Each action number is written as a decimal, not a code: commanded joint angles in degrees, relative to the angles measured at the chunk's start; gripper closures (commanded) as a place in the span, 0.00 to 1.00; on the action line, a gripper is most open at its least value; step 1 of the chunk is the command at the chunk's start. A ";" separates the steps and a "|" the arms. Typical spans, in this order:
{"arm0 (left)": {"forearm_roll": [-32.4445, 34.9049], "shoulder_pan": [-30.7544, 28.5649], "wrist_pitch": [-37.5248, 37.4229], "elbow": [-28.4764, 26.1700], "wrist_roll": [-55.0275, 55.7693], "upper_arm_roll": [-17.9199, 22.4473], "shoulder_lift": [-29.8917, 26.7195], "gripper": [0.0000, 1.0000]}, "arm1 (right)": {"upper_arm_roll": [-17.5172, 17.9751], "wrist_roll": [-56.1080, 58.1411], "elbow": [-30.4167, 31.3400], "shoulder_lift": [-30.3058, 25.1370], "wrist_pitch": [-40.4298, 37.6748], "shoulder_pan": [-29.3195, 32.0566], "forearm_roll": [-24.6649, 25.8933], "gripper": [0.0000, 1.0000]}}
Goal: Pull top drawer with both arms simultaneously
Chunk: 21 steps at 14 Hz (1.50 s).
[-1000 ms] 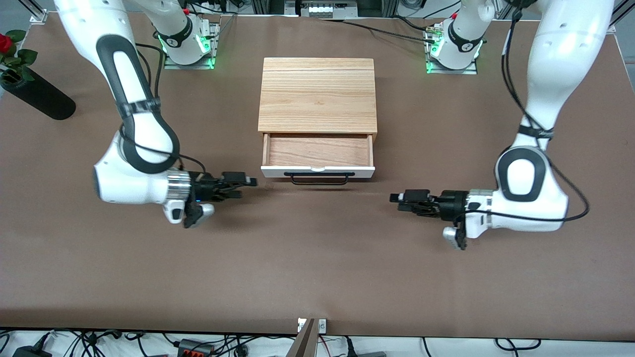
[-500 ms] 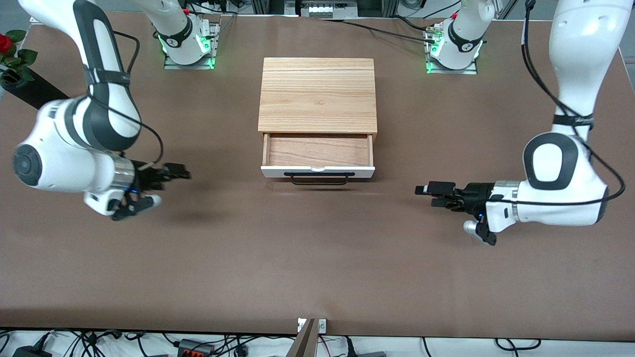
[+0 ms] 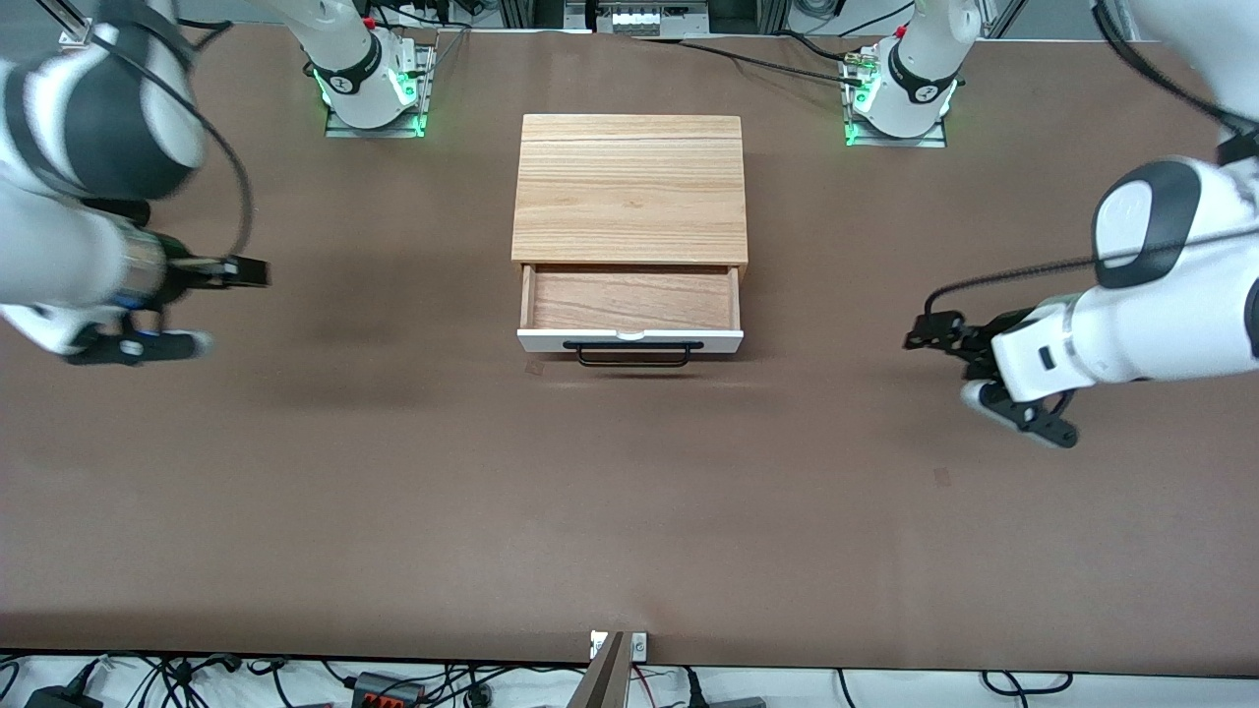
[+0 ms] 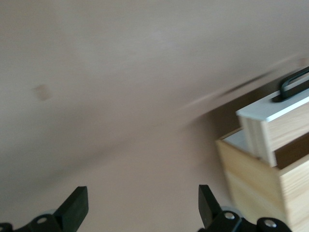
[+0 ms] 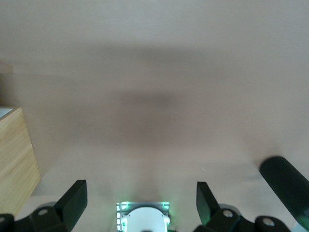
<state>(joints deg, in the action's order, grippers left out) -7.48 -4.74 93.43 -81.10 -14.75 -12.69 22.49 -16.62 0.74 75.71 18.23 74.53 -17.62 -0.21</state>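
Note:
The top drawer (image 3: 629, 300) stands pulled out of the light-wood cabinet (image 3: 629, 187), showing its reddish-tan inside, white front panel and black bar handle (image 3: 630, 353). My left gripper (image 3: 922, 330) is open and empty over bare table toward the left arm's end, well apart from the drawer. In the left wrist view its fingers (image 4: 206, 209) stand wide apart round the gripper's middle (image 4: 141, 211), and the drawer (image 4: 273, 113) and handle (image 4: 294, 84) show farther off. My right gripper (image 3: 248, 272) is open and empty over the table toward the right arm's end; it also shows in its wrist view (image 5: 140, 203).
The brown table (image 3: 629, 511) stretches wide on the side of the drawer nearer the front camera. The right wrist view shows the right arm's green-lit base (image 5: 143, 218), a corner of the cabinet (image 5: 14, 159) and a black cylinder (image 5: 286, 182).
Both grippers have moved away from the drawer's handle, each toward its own arm's end of the table and upward. The drawer has stayed pulled out.

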 commanded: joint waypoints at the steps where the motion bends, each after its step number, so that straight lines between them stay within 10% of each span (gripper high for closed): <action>1: 3.52 -0.18 -3.24 -0.82 0.60 0.29 -2.45 0.00 | -1.40 -0.56 -9.59 0.58 -7.27 1.87 -1.28 0.00; 4: 13.17 -0.18 -8.77 6.02 0.78 0.03 -2.62 0.00 | 1.05 -0.38 -9.54 -3.27 -6.51 4.50 -2.68 0.00; 9: 13.46 -1.15 -10.90 4.99 13.66 0.56 -7.54 0.00 | 20.04 -0.91 18.03 -18.13 15.35 22.27 -1.82 0.00; 16: 10.12 -2.73 0.52 -15.83 14.49 0.03 -21.42 0.00 | 19.78 -1.08 18.08 -19.02 14.86 22.37 -0.14 0.00; 21: 9.06 -2.82 1.23 -15.59 14.31 0.03 -21.26 0.00 | 15.13 -1.44 18.16 -19.11 14.51 19.11 -0.23 0.00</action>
<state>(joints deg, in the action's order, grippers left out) 2.96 -6.80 93.32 -94.98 -0.52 -12.33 2.66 -0.20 0.15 93.18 0.02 89.44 2.73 -1.15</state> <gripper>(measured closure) 0.000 0.000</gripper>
